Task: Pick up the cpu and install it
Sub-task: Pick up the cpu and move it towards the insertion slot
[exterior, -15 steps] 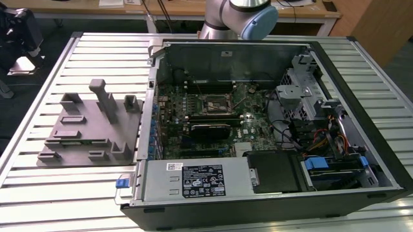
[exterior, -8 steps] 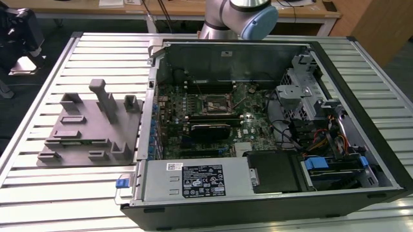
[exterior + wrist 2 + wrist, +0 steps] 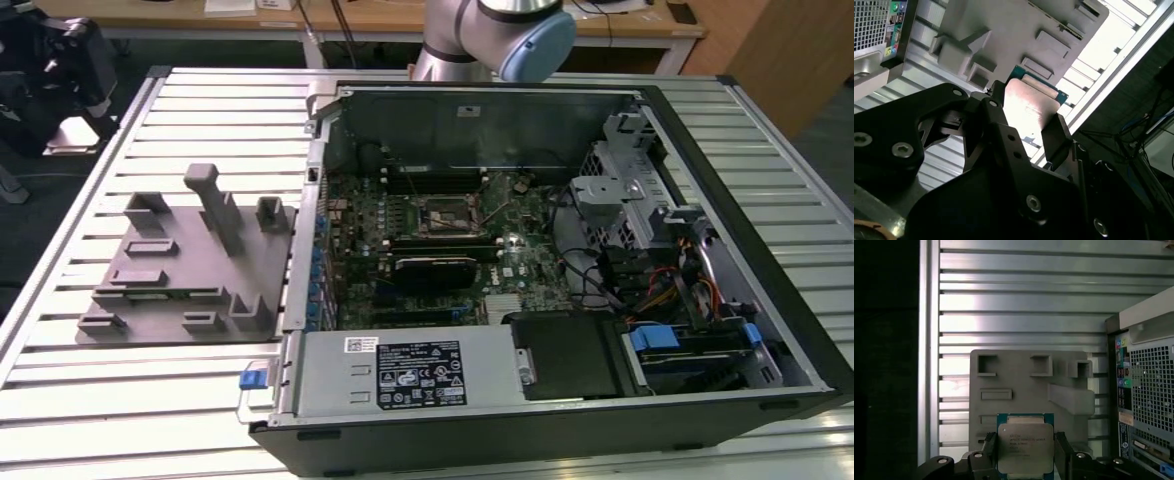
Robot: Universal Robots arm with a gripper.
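Silvery cpu, sides hidden by clamping fingers

In the first wrist view the chip runs off the picture's edge, and the pincer's fingers cover two of its sides. In the second wrist view the pincer's black body hides part of it. In the exterior view the arm is cut off by the top edge.
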